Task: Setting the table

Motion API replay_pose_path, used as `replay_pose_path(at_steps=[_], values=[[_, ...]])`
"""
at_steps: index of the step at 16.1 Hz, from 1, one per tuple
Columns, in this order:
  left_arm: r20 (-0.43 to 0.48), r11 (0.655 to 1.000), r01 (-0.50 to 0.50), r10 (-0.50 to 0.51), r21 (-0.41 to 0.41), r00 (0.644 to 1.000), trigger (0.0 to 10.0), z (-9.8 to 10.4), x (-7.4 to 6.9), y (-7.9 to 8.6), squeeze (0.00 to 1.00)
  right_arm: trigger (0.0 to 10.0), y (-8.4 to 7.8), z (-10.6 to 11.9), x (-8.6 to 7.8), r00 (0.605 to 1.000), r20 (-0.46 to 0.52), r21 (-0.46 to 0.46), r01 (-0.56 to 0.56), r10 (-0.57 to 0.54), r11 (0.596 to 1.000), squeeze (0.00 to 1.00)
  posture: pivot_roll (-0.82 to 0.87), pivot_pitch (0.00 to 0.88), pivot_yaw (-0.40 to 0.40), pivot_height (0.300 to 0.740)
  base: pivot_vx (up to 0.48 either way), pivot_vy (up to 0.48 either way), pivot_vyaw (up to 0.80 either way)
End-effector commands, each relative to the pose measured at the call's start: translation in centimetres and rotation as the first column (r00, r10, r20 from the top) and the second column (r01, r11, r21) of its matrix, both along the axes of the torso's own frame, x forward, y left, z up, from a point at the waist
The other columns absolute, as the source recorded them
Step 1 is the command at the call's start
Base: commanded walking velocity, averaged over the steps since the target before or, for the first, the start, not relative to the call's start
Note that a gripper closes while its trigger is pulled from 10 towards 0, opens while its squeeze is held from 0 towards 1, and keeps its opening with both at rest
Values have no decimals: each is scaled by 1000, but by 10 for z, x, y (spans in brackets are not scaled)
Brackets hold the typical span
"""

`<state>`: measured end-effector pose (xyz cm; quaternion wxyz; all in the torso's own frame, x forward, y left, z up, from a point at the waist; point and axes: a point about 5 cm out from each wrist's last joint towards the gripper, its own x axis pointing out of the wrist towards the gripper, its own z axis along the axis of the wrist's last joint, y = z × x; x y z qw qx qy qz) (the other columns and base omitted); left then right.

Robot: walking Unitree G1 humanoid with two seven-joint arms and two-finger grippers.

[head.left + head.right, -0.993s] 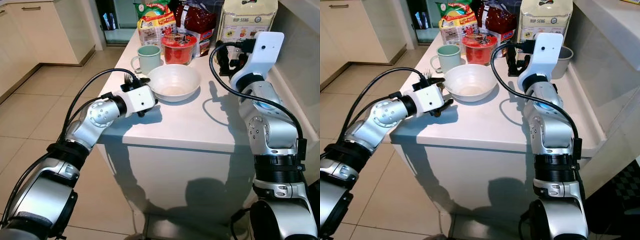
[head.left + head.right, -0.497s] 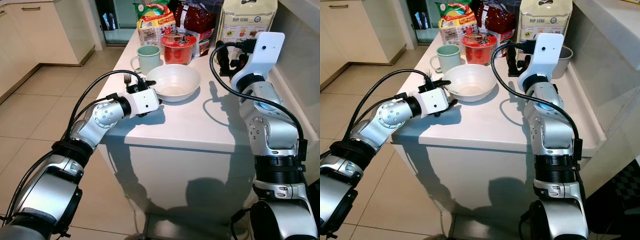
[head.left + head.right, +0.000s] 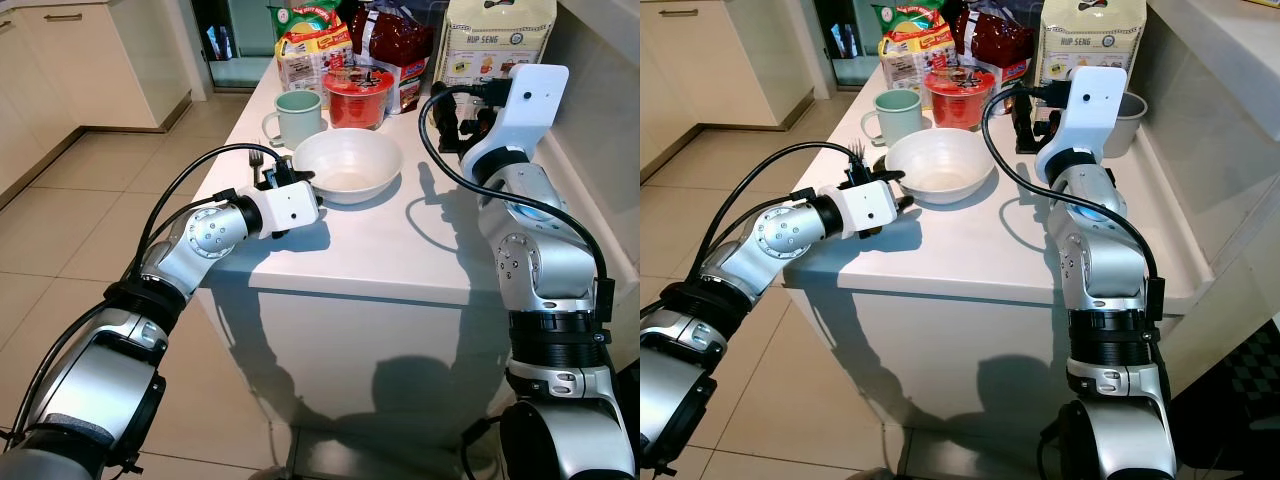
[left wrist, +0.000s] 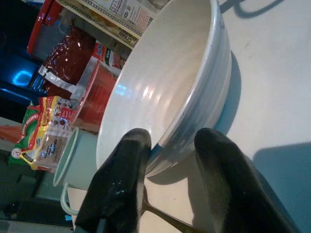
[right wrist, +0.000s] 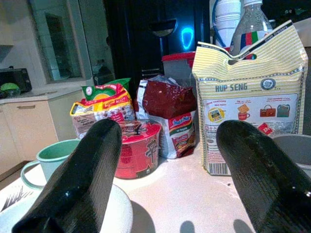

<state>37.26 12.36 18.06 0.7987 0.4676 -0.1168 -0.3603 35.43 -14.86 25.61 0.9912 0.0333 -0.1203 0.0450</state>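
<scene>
Left gripper (image 4: 167, 160) at the white bowl (image 3: 347, 166), fingers narrowly parted astride its near rim, a fork (image 3: 256, 159) lying on the counter beside the bowl. Right gripper (image 5: 167, 170) raised above the counter (image 3: 400, 250), fingers spread wide, empty. Bowl sits near the counter's left edge; bare surface lies toward the robot

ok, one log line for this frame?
left claw: at bowl rim | right claw: open, raised, empty | mug: behind bowl | fork: on counter, left of bowl
</scene>
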Motion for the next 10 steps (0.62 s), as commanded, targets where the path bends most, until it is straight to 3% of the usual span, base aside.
replay_pose_path(at_steps=[1, 10], values=[[22, 999, 20, -21, 29, 1000, 0, 6, 2, -3, 0, 10000, 2, 3, -2, 1000, 7, 2, -5, 4, 1000, 0, 34, 0, 96, 740, 0, 0, 0], [37, 993, 90, -94, 78, 995, 0, 7, -2, -4, 0, 10000, 3, 1, -3, 1000, -1, 7, -7, 7, 1000, 0, 38, 0, 97, 740, 0, 0, 0]])
